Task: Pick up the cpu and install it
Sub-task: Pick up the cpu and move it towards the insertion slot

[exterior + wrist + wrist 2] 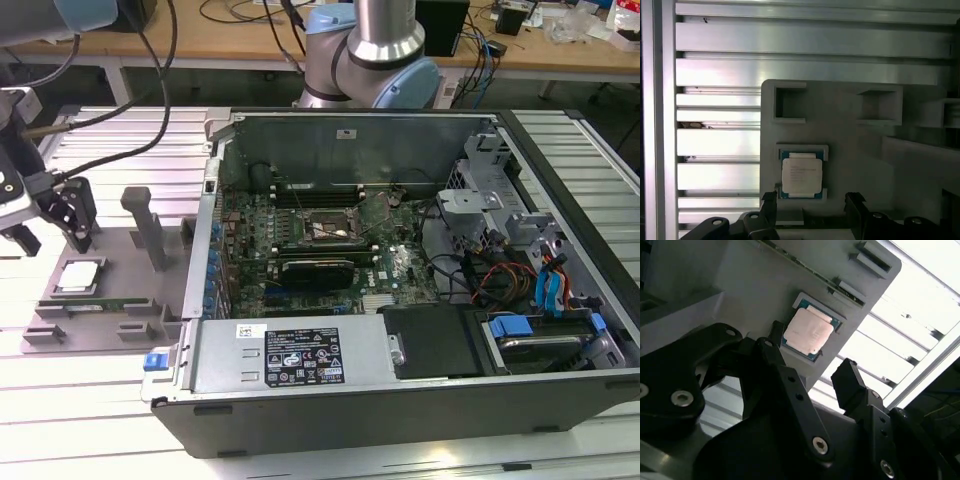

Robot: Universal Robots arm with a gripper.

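Now pick-approach step, by my read. Jaws spread, empty, hang just above cpu (801,173), no contact visible. Cpu lies flat in recess of grey tray (115,262) on table (100,130), at exterior view's left of open computer case (222,348). Grasp likely calls for square, gentle closing on chip edges.

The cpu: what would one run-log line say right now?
cpu: in grey tray pocket, ungripped | jaws: open, near cpu, empty | install: not done
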